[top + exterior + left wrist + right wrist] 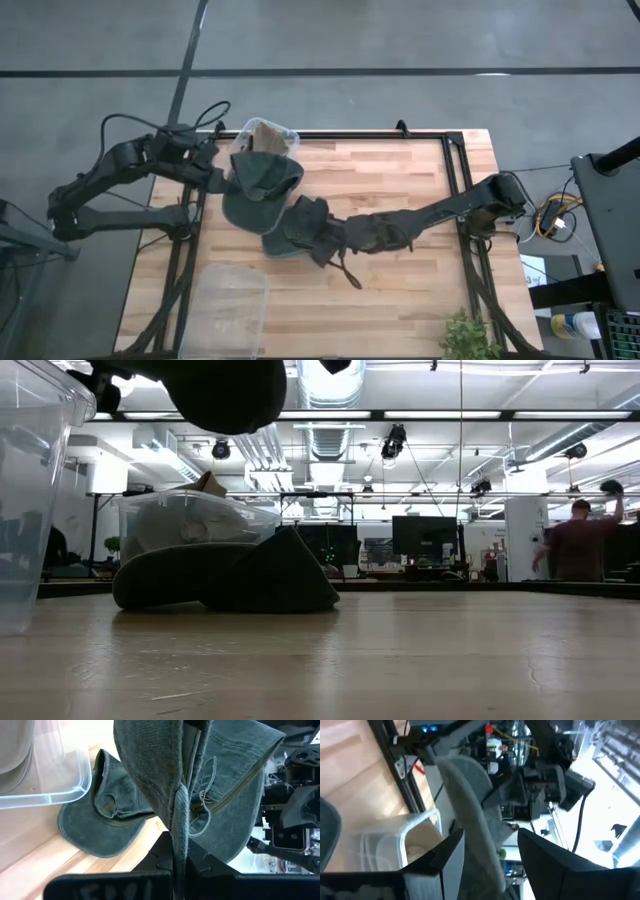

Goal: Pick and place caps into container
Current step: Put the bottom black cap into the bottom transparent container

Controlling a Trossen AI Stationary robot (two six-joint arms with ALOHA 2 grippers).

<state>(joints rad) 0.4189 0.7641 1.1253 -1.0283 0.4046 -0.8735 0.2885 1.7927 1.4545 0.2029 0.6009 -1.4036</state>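
My left gripper point(228, 176) is shut on a dark olive cap point(268, 176), held up over the table's far left part, just near the clear container point(285, 133). A tan cap point(266, 135) lies inside that container. A second dark olive cap point(248, 214) lies flat on the wood below the lifted one, and it also shows in the low view point(220, 575). My right gripper point(290, 228) reaches in from the right and stands open at the lifted cap's right side; the cap's cloth runs between its fingers point(445, 855). My left gripper point(180, 870) pinches a folded edge of the dark olive cap point(180, 815) between its two fingers, several layers of cloth together. The cap is lifted clear of the table and spreads out slack beyond the fingers, over the cap point(100, 825) lying on the wood.
A second clear plastic tub point(232, 305) stands at the table's near left corner, and looms large in the low view point(30, 490). A small green plant point(468, 338) sits at the near right edge. Bare wood lies on the right half, under my right arm. A person point(580, 540) stands far behind.
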